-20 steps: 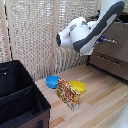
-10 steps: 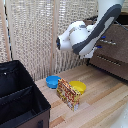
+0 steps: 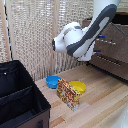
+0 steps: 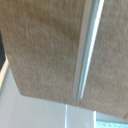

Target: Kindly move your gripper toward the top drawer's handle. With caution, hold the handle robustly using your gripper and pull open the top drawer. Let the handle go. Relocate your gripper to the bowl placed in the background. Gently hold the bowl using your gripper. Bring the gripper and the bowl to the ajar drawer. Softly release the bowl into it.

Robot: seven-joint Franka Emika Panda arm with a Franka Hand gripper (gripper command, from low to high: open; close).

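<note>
Exterior view, from its left: black bin [image 3: 17,95] at the near corner of the wooden table [image 3: 107,107]; then the bowl [image 3: 52,81], bright blue, resting on the table just in front of the slatted blind [image 3: 35,35]; beside it a yellow bowl [image 3: 77,87], the two rims close or touching (cannot tell which); a printed carton [image 3: 68,93] stands upright in front of both, partly covering the yellow one.

Further to the exterior view's right: the white and grey arm [image 3: 82,35] reaches across to the dark dresser [image 3: 112,55]; the gripper [image 3: 98,44] is at the dresser front, only blue tips showing against the drawers; fingers mostly masked by the wrist, but they are spread; the wrist view shows no fingertip either.

Wrist view: the top drawer [image 4: 42,45], brown-grey woven-looking front, fills the picture; the handle [image 4: 86,52], a slim silver bar, runs lengthwise across it, very near the camera; drawer edge visible, pale floor beyond; the drawer reads as open.

Judgement: step in hand is letting go of the handle, drawer already pulled open; task is early, bowl untouched.

To do it well: centre the bar between the fingers, fingers set across the bar's length; advance slowly until the bar sits deep between the pads; close firmly near mid-bar; pull straight out, square to the drawer front, so it does not rack or slip.
</note>
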